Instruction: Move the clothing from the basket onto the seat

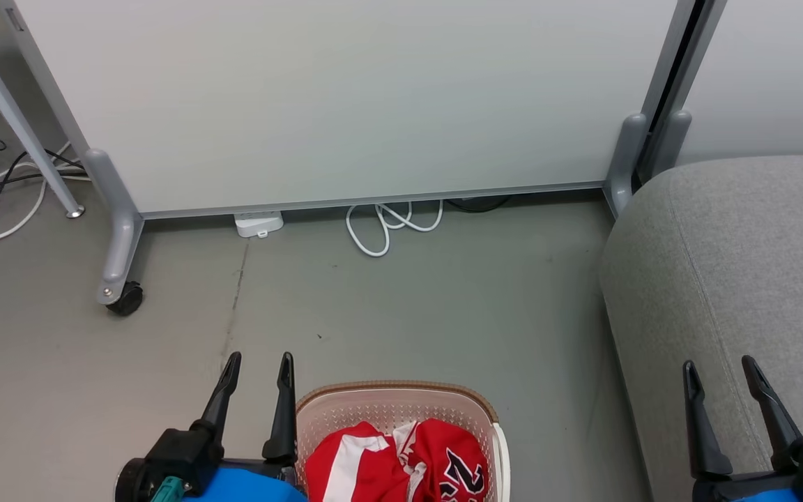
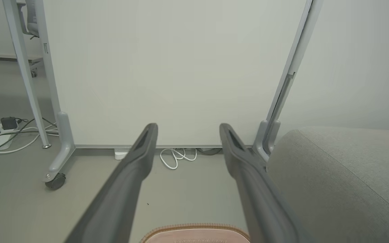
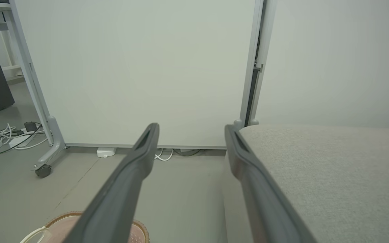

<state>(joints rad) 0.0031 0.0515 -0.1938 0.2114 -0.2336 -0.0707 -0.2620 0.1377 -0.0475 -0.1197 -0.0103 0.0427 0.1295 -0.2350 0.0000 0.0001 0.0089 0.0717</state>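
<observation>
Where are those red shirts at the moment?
In the head view, the red jerseys lie crumpled in the cream basket at bottom centre, between the robot's left fingers and the grey couch.

Printed on the red clothing (image 1: 436,446) heaped in the basket (image 1: 387,411): one black numeral (image 1: 464,474) edged in white, creased and partly hidden, looking like a 2 but not surely readable.
</observation>
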